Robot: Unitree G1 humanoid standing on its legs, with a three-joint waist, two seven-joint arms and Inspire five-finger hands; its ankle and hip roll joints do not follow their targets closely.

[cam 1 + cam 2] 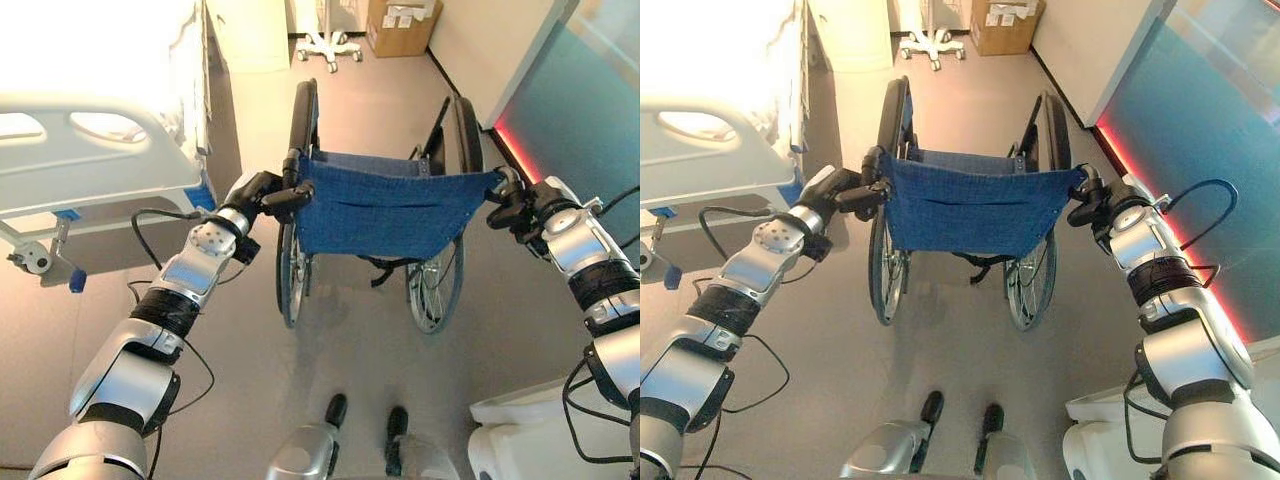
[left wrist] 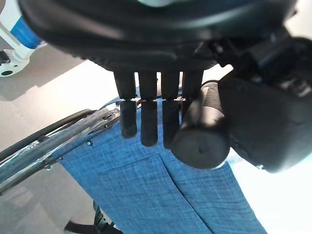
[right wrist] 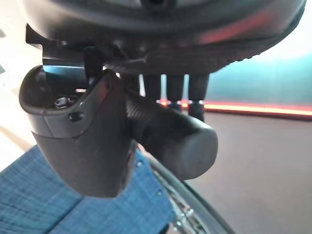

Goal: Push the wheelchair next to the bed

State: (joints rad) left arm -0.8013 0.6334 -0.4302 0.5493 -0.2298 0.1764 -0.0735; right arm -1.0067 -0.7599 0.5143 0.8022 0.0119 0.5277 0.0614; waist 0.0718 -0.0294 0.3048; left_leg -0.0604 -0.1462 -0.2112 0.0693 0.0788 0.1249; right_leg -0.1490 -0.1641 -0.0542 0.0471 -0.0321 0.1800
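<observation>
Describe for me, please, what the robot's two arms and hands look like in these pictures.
Both arms are built of rounded silver-grey shells joined by black ribbed bands, with thin black cables looping beside them. The left arm's wrist shell carries a ring of small dark dots. The left robot hand and the right robot hand are dark, nearly black; close up, the fingers are slim matte-black rods in a row beside a bulkier thumb.

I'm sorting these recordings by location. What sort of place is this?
Probably a hospital room or care ward: a bed with white side rails stands at the left, a wheelchair with a blue cloth back is ahead, and a wheeled stand base sits on the floor beyond.
</observation>
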